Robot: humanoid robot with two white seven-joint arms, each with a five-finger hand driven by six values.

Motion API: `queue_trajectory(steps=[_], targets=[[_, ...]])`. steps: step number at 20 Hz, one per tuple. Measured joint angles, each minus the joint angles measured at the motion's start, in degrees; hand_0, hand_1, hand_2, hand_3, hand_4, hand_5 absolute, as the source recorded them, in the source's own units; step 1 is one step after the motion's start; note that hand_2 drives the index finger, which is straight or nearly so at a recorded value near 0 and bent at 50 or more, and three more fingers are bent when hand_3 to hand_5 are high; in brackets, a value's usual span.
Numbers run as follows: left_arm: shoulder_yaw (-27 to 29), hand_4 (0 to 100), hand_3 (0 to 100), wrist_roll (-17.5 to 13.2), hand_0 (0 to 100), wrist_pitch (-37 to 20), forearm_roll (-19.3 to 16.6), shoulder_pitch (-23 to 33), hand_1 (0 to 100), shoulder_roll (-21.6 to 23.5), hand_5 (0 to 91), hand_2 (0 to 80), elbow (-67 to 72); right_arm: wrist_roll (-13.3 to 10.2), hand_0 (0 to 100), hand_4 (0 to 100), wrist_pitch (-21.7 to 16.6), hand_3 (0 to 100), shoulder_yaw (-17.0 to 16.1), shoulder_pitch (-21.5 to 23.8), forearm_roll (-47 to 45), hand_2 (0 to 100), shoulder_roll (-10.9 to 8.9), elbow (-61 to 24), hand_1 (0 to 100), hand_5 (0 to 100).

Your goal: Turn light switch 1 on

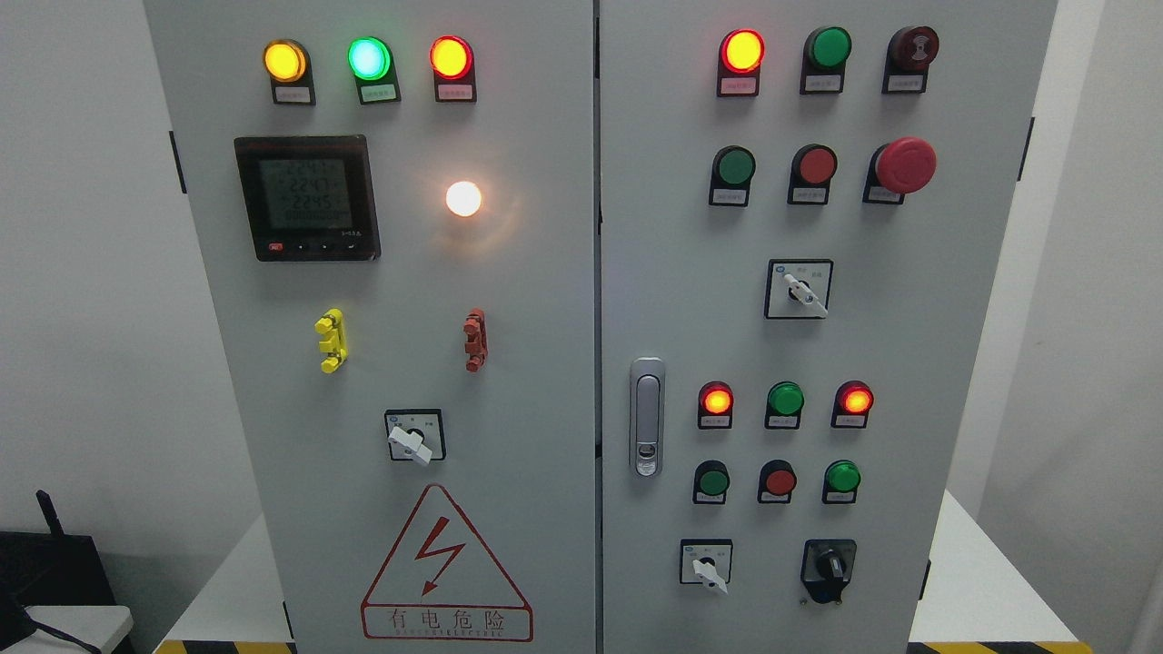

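Neither robot hand appears in the head view, so grip state and arm pose cannot be told. Nearest, low on the cabinet's left door (273, 409), sits a small rotary switch (414, 438), probably light switch 1: stiff, light, best pinched by its white lever. Farther up, a white lamp (463, 199) glows.

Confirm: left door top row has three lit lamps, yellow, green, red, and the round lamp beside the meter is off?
Not quite. In the head view the round lamp beside the meter is lit, glowing white. The yellow lamp, green lamp and red lamp are lit as stated.
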Motion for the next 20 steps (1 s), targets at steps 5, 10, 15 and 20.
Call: queue_trajectory(steps=[5,10,15,20], targets=[[9.43,44,35,-9.49,67,-2.79,1.73,1.62,0,0.83,26.3,5.1,19.23,0.0,12,0,0.0,0,0.0,0.0,0.0,0,0.0,0.0,39,0],[15.44,28,18,-14.81,67,-3.47,2.37,2.3,0,1.38,14.5,0.0,38.17,0.0,12,0,0.0,0,0.0,0.0,0.0,0,0.0,0.0,39,0],[17.12,13,4,-19.32,68,-2.98,2.27,2.42,0,1.73,7.9,0.0,54.11,0.0,12,0,0.0,0,0.0,0.0,0.0,0,0.0,0.0,39,0],[12.59,1,0,-20.3,67,4.41,2.33,0.39,0,1.94,6.1,0.0,66.49,0.0,12,0,0.0,0,0.0,0.0,0.0,0,0.0,0.0,39,0]])
